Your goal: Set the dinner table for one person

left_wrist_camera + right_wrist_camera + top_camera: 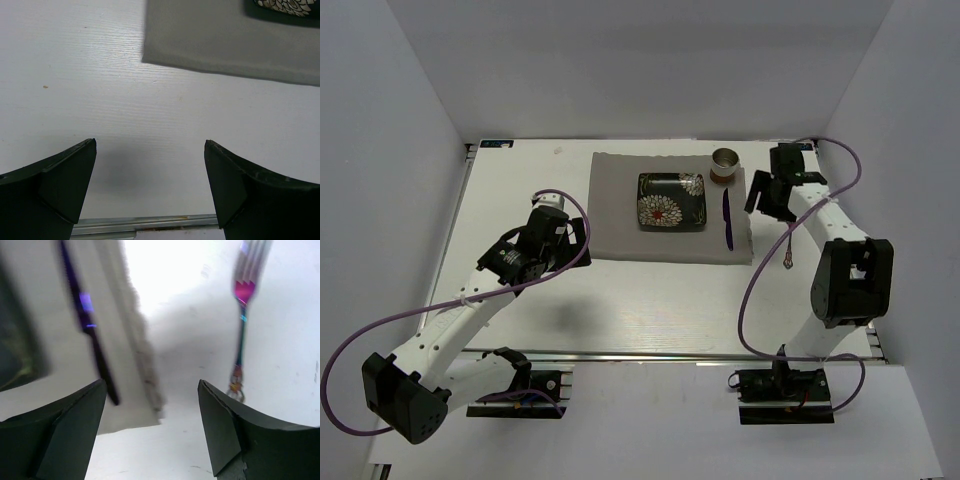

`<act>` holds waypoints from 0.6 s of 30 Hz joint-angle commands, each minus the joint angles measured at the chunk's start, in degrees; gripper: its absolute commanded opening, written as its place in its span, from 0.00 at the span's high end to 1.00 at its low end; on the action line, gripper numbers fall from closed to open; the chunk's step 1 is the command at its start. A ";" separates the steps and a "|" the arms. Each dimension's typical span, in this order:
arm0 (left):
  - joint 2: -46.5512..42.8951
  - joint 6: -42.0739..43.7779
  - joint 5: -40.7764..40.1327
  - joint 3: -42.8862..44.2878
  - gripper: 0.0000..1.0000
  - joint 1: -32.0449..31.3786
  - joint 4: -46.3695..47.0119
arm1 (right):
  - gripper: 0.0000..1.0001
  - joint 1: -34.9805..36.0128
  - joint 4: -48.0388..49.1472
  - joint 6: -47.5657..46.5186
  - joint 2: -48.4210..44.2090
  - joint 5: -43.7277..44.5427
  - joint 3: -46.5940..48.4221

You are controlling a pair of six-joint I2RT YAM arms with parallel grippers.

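The white dinner table (pixel 650 300) carries a grey placemat (pixel 620 215). On the mat lie a black square plate with a flower pattern (pixel 672 200), a purple knife (pixel 727 218) along its right side, and a metal cup (pixel 725 165) at its far right corner. An iridescent fork (pixel 788 250) lies on the table right of the mat. My right gripper (pixel 765 198) is open and empty above the mat's right edge. In the right wrist view it (pixel 152 385) looks between knife (pixel 87 325) and fork (pixel 242 315). My left gripper (pixel 572 235) is open and empty left of the mat.
The left wrist view shows my left gripper (pixel 150 145) over bare table, the placemat corner (pixel 230 45) ahead, a plate edge (pixel 285 6) and the metal rail (pixel 150 222) at the near edge. White walls enclose the table on three sides.
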 commanded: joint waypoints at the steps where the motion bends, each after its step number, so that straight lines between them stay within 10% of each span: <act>1: -0.90 0.18 -0.12 -0.16 0.02 -0.18 0.10 | 0.20 -3.75 1.87 2.84 -0.59 4.63 -5.57; 18: -2.13 0.71 1.20 -0.24 0.02 -0.18 0.63 | 0.24 -13.95 6.63 -0.41 8.88 3.68 -6.75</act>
